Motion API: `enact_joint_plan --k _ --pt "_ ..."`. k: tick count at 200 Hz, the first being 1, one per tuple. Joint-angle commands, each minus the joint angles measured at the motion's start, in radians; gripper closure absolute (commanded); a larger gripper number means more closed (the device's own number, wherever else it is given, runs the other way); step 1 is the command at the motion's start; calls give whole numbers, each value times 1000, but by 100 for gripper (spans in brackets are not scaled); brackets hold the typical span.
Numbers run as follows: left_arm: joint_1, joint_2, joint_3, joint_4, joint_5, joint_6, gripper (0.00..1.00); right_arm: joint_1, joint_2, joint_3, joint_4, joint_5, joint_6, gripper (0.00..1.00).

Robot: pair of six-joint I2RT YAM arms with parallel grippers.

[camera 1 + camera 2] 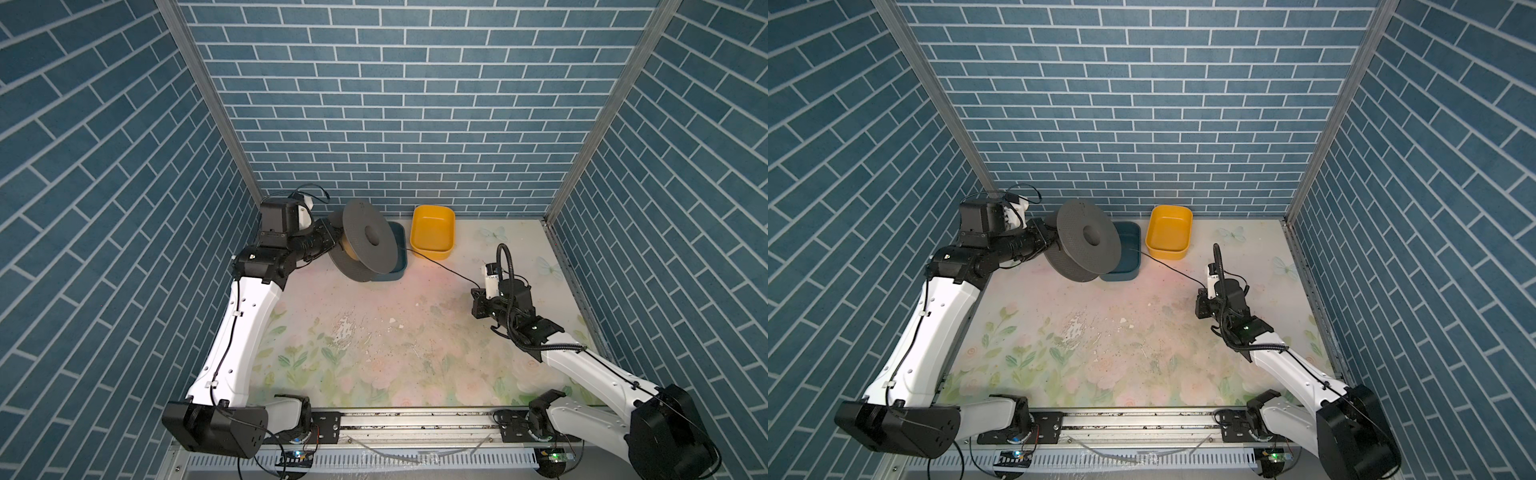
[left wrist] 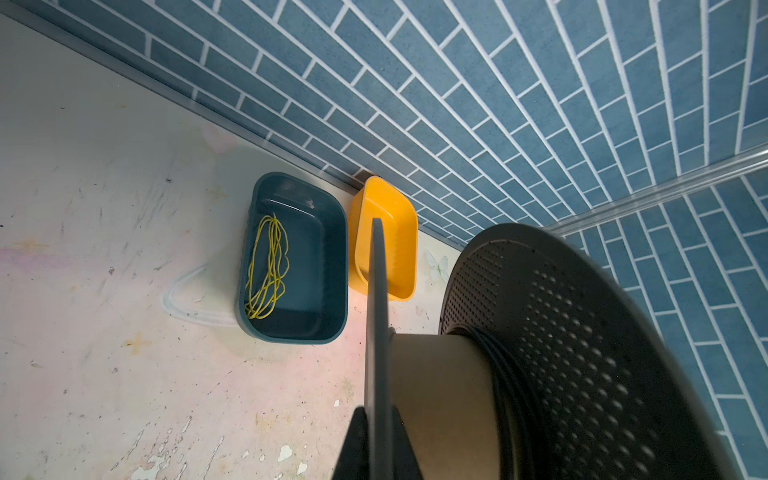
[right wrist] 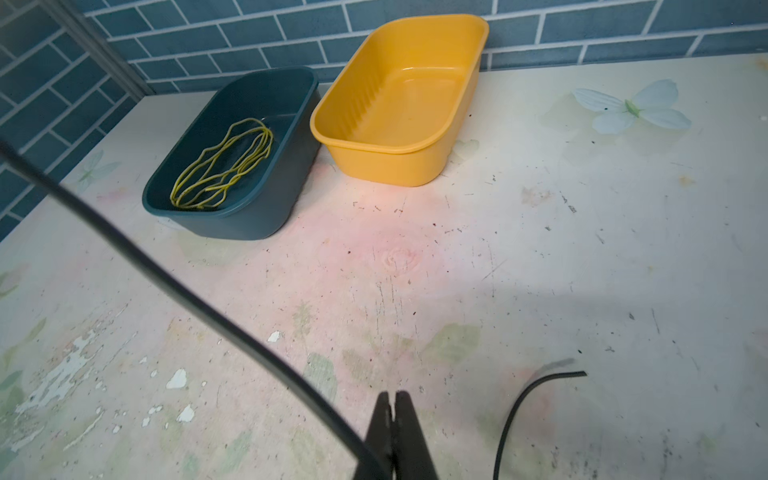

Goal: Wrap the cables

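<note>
Black cable pinched in right tool, left tool clamping spool rim

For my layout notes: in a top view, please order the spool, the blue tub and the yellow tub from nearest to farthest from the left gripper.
1. spool, held by the fingers of the left gripper, rear left.
2. blue tub, right of the spool, partly hidden by it.
3. yellow tub, farther right, by the back wall.

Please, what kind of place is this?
Probably a robot test booth, not a home: two arms mounted on a rail, blue brick-pattern panels on three sides, a worn floral tabletop.
</note>
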Motion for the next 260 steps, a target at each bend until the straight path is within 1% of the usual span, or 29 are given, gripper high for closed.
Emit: enact_joint_plan --k 1,23,39,42,80,108,134,144,158,176,189,204,229,260 --pt "12 -10 10 164 -95 -28 100 6 38 59 -54 -107 -75 100" --pt "0 25 22 176 -154 -16 100 52 68 86 -75 -92 -115 100" --pt "-28 31 13 197 -229 2 100 98 67 97 -76 -82 -145 100" --pt "-34 33 12 200 -242 7 100 109 67 98 -77 -59 -151 100" --pt "-124 45 3 236 -392 57 100 234 85 166 -125 1 -230 100" --pt "-206 61 11 261 -525 121 100 313 114 235 -179 2 -281 100" --pt "-236 87 29 270 -557 128 100 377 132 280 -202 28 -311 100" --pt "-255 99 38 267 -589 139 100 398 138 294 -204 31 -321 100" --pt "-297 121 57 261 -650 181 100 436 158 329 -217 54 -339 100" --pt "-354 151 78 252 -719 237 100 498 202 420 -299 108 -370 100" --pt "-388 166 81 249 -766 272 100 535 218 465 -323 138 -382 100" --pt "-424 178 81 239 -809 302 100 556 216 490 -326 141 -384 100" --pt "-488 205 90 219 -869 371 100 573 172 517 -317 108 -368 100" --pt "-535 244 105 170 -891 410 100 573 96 544 -305 88 -342 100"
